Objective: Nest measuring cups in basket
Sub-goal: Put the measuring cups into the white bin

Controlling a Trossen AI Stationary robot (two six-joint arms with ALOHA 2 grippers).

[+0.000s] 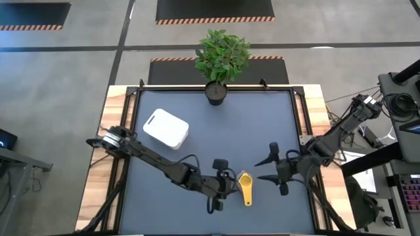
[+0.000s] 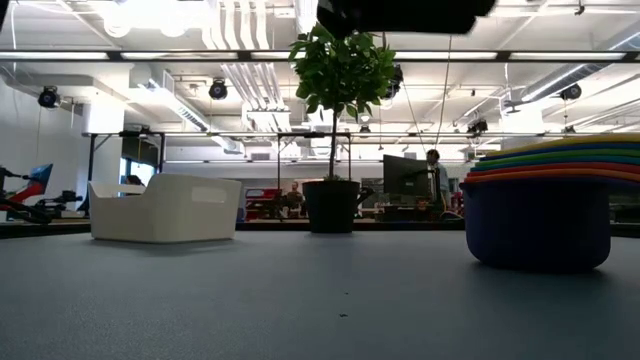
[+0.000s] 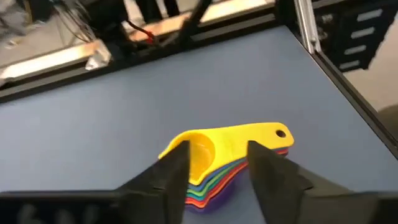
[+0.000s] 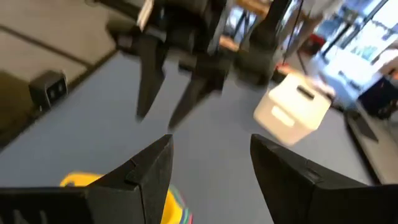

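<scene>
Your left gripper (image 3: 214, 165), fingers spread, hovers above and just left of the nested measuring cups (image 3: 217, 158); they look light, stiff, slippery—pinch across the bowls. The right gripper (image 1: 274, 169) waits spread, just right.

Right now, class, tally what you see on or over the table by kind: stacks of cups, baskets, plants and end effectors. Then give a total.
measuring cup stack: 1
basket: 1
potted plant: 1
end effectors: 2, the left end effector and the right end effector
total: 5
</scene>
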